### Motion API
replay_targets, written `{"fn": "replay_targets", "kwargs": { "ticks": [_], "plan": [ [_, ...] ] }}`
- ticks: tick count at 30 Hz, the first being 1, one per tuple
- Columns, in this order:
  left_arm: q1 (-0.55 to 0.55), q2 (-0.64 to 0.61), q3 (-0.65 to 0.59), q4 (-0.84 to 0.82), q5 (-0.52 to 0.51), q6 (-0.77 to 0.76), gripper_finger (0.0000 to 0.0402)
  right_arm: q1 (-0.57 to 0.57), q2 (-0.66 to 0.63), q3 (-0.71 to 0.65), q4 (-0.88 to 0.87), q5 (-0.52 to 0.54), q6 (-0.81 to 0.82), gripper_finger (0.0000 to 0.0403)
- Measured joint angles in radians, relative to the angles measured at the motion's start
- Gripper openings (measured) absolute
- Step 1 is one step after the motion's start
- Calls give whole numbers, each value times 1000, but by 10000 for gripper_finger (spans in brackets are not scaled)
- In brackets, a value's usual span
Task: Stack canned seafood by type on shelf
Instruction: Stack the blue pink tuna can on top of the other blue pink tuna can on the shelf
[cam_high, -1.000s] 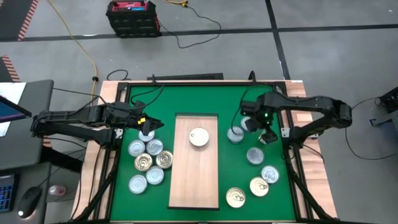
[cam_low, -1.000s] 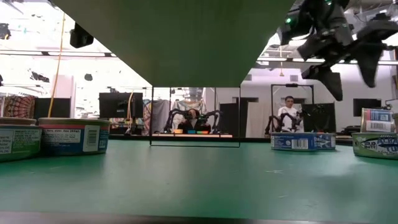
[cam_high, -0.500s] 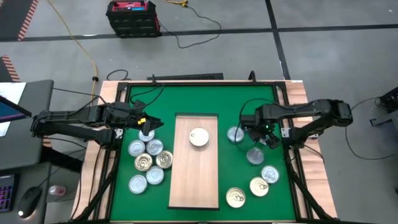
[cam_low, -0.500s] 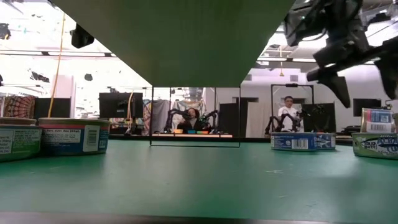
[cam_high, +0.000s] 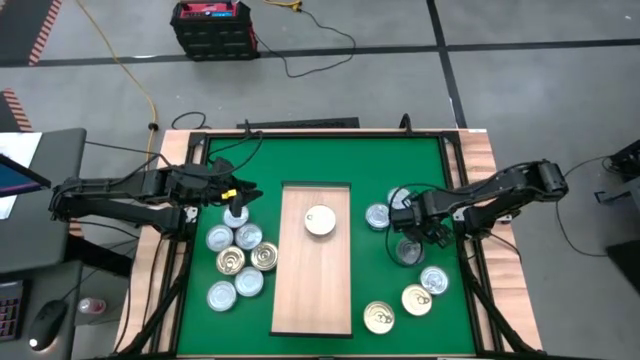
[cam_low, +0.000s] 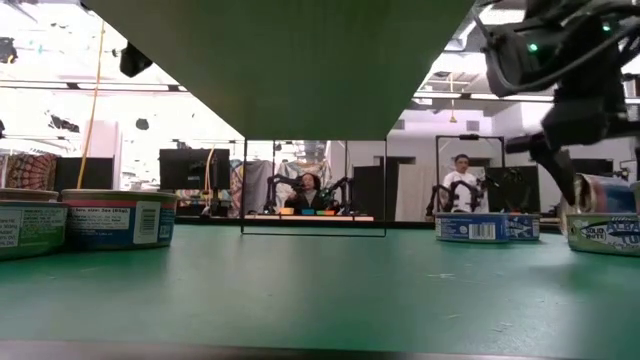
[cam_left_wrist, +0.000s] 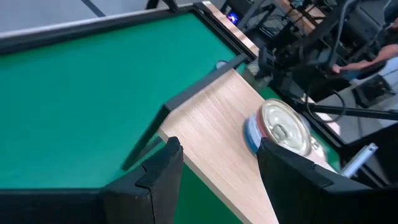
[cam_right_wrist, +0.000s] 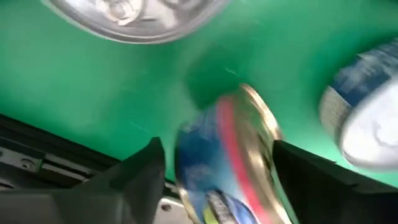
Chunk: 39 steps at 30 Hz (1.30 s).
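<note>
Only one can (cam_high: 321, 220) is sitting on the shelf (cam_high: 312, 300) so far; the rest are lying on the green mat (cam_high: 320, 160) either side. The right gripper (cam_high: 408, 236) is straddling a tilted blue-and-gold tin (cam_right_wrist: 227, 158), fingers wide. The left gripper (cam_high: 243, 196) is hovering open and empty over its cluster (cam_high: 238, 262)

Fourteen tins (cam_high: 321, 220) — seven left, six right, one on the shelf (cam_high: 312, 290), two arms
</note>
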Motion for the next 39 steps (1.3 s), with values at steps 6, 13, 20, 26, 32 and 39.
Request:
{"fn": "replay_targets", "kwargs": {
  "ticks": [6,13,20,26,32,39],
  "plan": [
    [0,0,0,0,-23,24,200,13,-1,-60,56,80,-66,233],
    [0,0,0,9,-24,7,200,-14,0,-51,65,136,-139,226],
    [0,0,0,8,-25,5,200,-36,0,-35,85,138,-162,231],
    [0,0,0,8,-48,5,200,-34,0,55,70,140,-163,219],
    [0,0,0,8,-51,11,200,-33,0,193,32,146,-154,225],
    [0,0,0,8,-52,7,200,18,0,462,-71,152,-10,224]
  ]
}}
